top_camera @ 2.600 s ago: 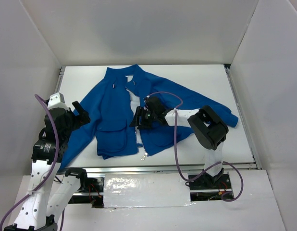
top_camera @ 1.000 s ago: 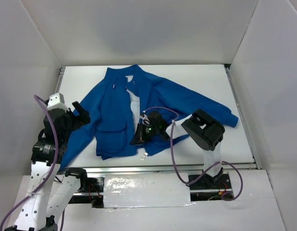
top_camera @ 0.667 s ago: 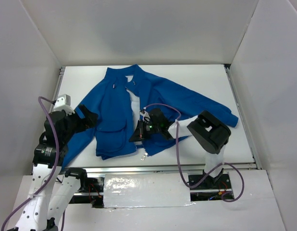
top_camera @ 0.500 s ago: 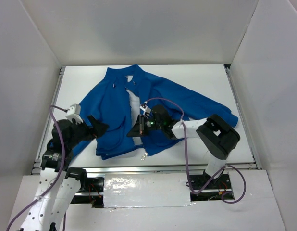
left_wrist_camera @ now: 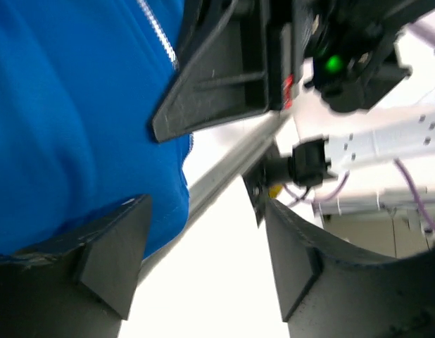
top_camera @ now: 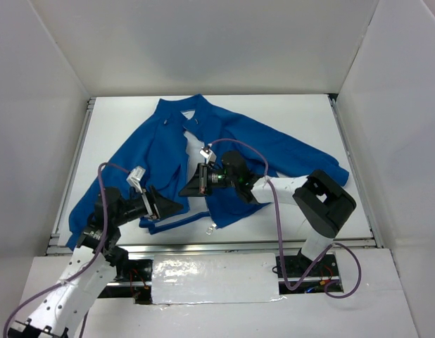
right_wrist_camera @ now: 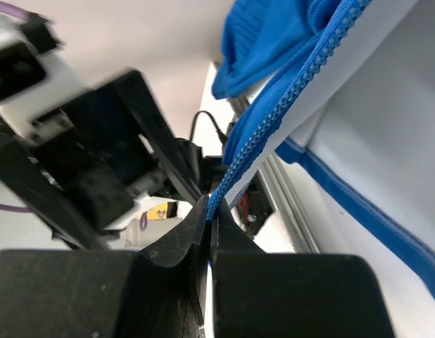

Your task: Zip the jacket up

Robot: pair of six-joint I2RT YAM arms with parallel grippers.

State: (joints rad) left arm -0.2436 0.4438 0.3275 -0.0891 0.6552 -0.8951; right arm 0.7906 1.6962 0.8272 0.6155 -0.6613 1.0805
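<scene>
Now that the right claw (right_wrist_camera: 209,208) pinches the jacket's (top_camera: 231,148) zipper edge (right_wrist_camera: 295,98), the left claw (left_wrist_camera: 203,260), open and empty, reaches the hem (left_wrist_camera: 168,211), so mating can start

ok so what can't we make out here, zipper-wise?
- Zipper slider: found in neither wrist view; the silver speck at the jacket hem, top view, is the slider, but too small to show detail.
- Zipper tape end, right wrist view: hidden between the right gripper's shut fingers.
- Zipper teeth, left wrist view: blurred, running behind the right gripper.
- Near hem corner, top view: under the left gripper.
</scene>
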